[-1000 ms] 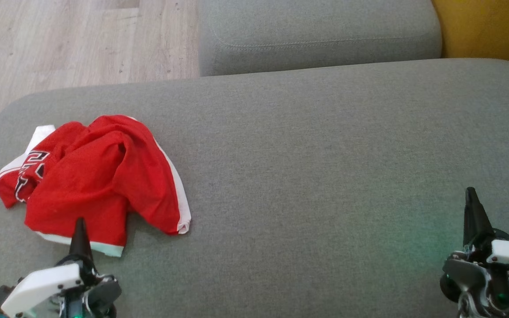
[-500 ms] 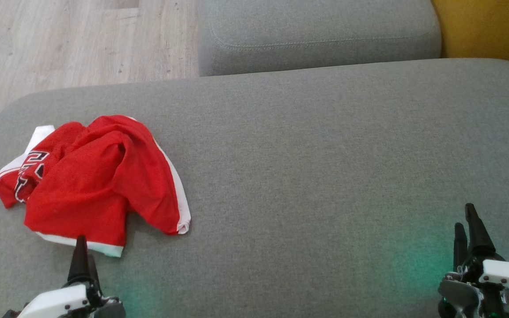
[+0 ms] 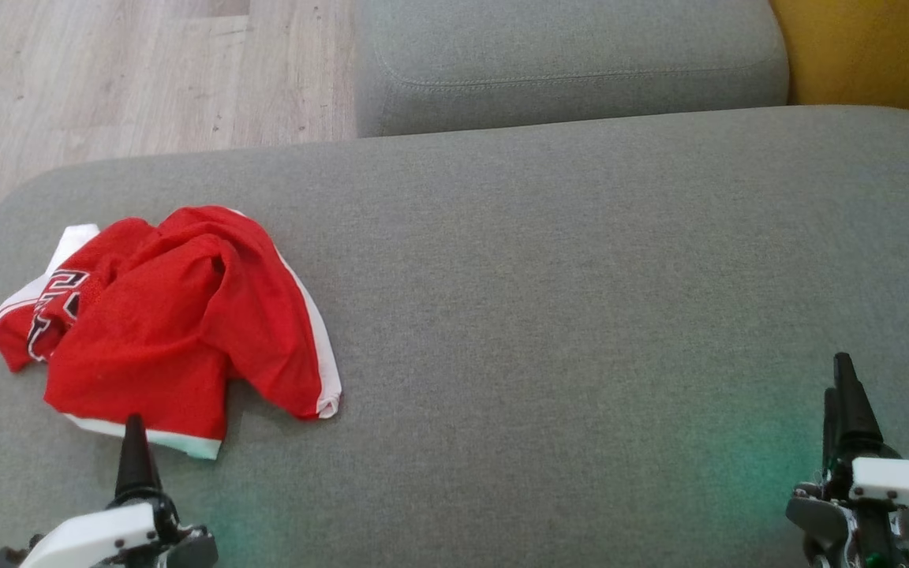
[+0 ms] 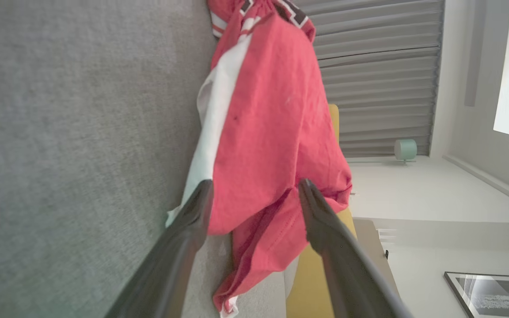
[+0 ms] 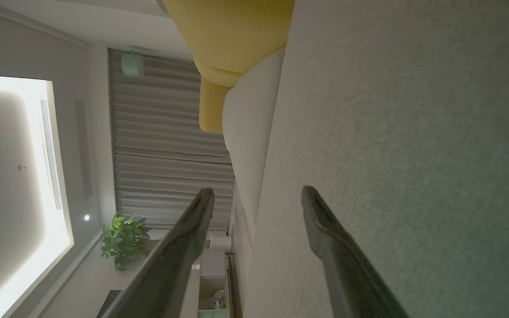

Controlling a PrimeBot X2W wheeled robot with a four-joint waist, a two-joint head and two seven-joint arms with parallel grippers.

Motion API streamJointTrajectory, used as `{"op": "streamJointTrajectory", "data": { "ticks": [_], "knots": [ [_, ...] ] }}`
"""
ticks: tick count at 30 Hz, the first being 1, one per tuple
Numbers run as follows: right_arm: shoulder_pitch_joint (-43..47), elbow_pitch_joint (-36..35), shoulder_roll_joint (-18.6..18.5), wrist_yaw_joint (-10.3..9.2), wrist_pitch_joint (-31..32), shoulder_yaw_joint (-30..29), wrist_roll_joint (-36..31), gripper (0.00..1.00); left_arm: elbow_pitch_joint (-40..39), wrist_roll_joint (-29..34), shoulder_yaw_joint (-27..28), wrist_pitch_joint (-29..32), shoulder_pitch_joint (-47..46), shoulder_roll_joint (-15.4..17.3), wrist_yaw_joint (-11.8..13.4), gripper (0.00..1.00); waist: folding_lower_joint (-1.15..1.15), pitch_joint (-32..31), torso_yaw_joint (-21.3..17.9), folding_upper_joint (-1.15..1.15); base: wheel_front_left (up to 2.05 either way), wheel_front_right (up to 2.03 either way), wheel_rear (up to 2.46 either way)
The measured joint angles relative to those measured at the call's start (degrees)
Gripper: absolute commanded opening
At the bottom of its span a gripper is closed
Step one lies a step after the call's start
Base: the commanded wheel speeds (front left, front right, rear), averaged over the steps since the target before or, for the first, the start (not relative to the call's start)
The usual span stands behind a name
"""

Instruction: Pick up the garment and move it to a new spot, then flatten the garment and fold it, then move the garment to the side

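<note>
— Red cloth with white trim at the far left: the garment (image 3: 162, 315) lies crumpled on the grey sofa seat (image 3: 541, 276), close to the seat's left end. Black-and-white lettering shows on its left fold. Beyond it runs a pale wooden floor (image 3: 107, 71).
— And the left gripper (image 3: 135, 430)?
— It sits at the lower left, its dark finger pointing up at the garment's near white hem. In the left wrist view the two fingers (image 4: 188, 229) stand well apart with the red cloth ahead of them and nothing clasped between. Whether a tip touches the hem cannot be told.
— What lies in the middle?
— The grey weave of the seat, and behind it a second grey cushion (image 3: 565, 63) butting against the seat's far edge. A faint green glow falls on the fabric near each gripper.
— And on the right?
— The right gripper (image 3: 835, 377) rests at the lower right, well apart from the garment, fingers pointing up the seat. Its wrist view shows the jaws spread wide and empty, with grey upholstery beside them. A mustard-yellow cushion (image 3: 873, 47) sits in the top right corner, just beside the second grey cushion.
</note>
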Motion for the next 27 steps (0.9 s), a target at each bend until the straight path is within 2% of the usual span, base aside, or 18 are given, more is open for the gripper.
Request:
{"op": "streamJointTrajectory", "data": {
  "ticks": [5,11,27],
  "knots": [
    [0.0,-0.8,0.0,0.00,-0.5,-0.2,-4.0,1.00,-1.5,3.2,0.1,-0.6,0.0,0.0,0.6,1.00,0.00,0.0,0.1,0.00,0.00,0.00,0.00],
    [-0.2,-3.1,0.0,0.00,-1.5,-0.3,-11.4,1.00,-4.3,8.7,-0.5,-1.6,-0.1,0.0,2.6,1.00,0.00,0.1,0.1,0.00,0.00,0.00,0.00],
    [-0.5,-8.7,0.0,0.00,-4.1,3.2,-33.6,1.00,-10.2,28.0,-6.7,-4.1,-0.7,0.0,6.0,1.00,0.00,0.4,0.0,0.00,0.00,0.00,0.00]
  ]
}}
